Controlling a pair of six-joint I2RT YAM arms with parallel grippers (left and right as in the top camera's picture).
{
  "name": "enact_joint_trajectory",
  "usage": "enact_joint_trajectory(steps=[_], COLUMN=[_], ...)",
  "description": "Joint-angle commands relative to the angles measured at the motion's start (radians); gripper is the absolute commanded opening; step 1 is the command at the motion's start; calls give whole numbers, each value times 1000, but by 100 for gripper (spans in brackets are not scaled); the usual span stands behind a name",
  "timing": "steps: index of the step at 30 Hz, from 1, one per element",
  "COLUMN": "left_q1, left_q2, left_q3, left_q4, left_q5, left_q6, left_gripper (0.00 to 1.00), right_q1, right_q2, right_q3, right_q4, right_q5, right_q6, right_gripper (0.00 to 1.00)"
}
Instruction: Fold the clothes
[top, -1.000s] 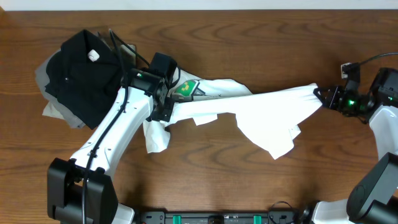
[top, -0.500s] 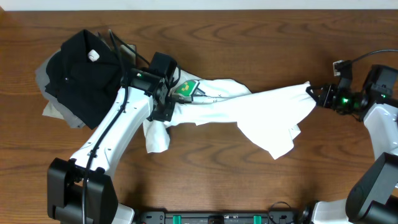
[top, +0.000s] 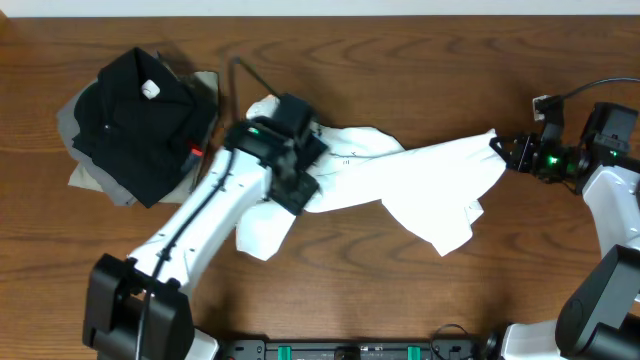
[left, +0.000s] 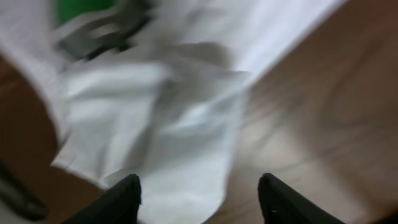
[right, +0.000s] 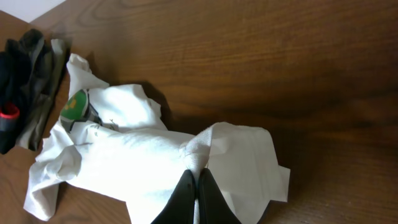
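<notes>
Blur smears the left wrist view, so the white T-shirt (left: 186, 118) is only soft folds there. Its print (left: 81, 9) is a green patch cut off at the top edge. The left gripper (left: 200, 193) hangs well above the cloth with its two fingers wide apart, gripping nothing. From above, that gripper hides the print. The shirt lies stretched across the table (top: 400, 60), from the middle out to the right. The right gripper (right: 193, 190) has its fingers pressed together on one edge of the shirt. Only the right wrist view shows the print clearly. A black folded garment (top: 135, 125) sits on a grey garment (top: 85, 175) near the shirt's left end.
</notes>
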Motion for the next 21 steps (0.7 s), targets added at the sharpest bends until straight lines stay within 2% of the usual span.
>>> enact_joint_trajectory(steps=[1,4,8,15,18,21], left_q1=[-85,-169,-238,-245,-244,-245], left_q2=[11,44,142,271,269,265], left_q3=[-10,-11,-11,-11,-10,-9], left_q4=[-6,1,10,29,64,73], left_q5=[20,-39,-231,-537,-583,-585], left_q6=[69,85,70,-107,-161,-188], left_gripper=[64,64,64,63,53,19], right_q1=[11,11,11,11,11,11], right_q2=[-14,-14,-14,-14,-14,-14], right_q3=[8,8,8,8,8,8], right_q4=[3,3,3,3,3,3], right_q5=[-14,-14,-14,-14,-14,-14], right_q6=[-2,2,5,5,5,5], right_gripper=[1,1,1,1,1,1])
